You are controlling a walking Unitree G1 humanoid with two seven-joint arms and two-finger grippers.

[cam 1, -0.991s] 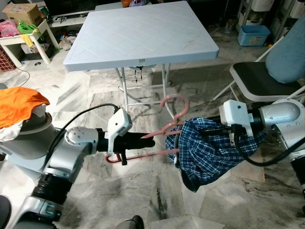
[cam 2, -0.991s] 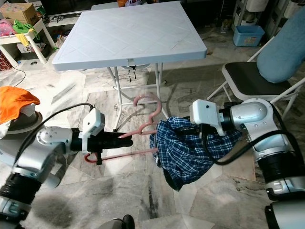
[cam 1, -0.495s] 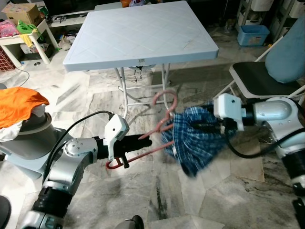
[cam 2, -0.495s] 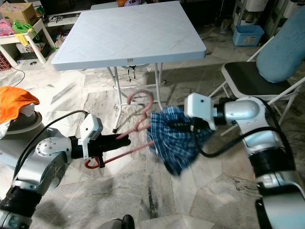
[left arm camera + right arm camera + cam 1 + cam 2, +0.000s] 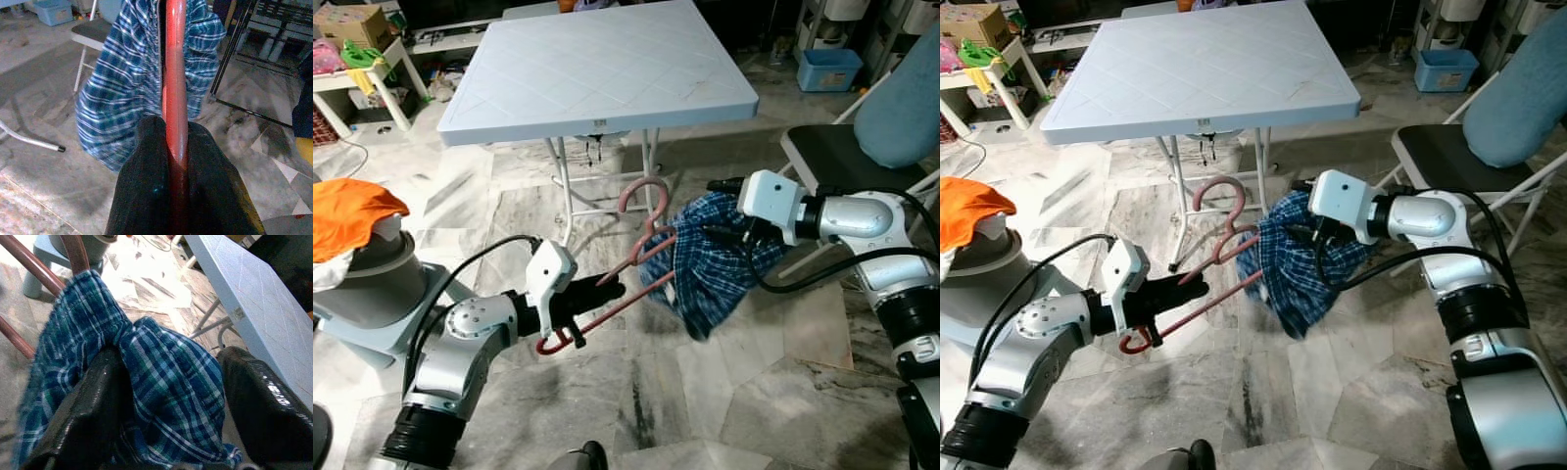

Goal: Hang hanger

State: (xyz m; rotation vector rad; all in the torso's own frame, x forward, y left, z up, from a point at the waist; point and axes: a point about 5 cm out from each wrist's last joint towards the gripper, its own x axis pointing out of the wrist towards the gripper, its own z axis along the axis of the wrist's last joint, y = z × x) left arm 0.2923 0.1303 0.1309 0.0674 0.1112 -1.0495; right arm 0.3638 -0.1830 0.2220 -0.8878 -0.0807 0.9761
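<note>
My left gripper is shut on the upper arm of a pink-red hanger, seen close in the left wrist view. The hanger slants upward to the right, its hook standing below the table's front edge. A blue plaid garment hangs bunched on the hanger's far end. My right gripper is at the top of that cloth. In the right wrist view its fingers stand wide apart, with plaid cloth draped over one and filling the gap.
A white folding table stands just behind the hanger, its legs close to the hook. A folding chair with a blue bundle is at the right. Orange cloth tops a grey stand at the left. Marble floor lies below.
My right gripper has carried the plaid garment left toward the table. The hanger's far end swung with it. The left gripper has barely moved.
</note>
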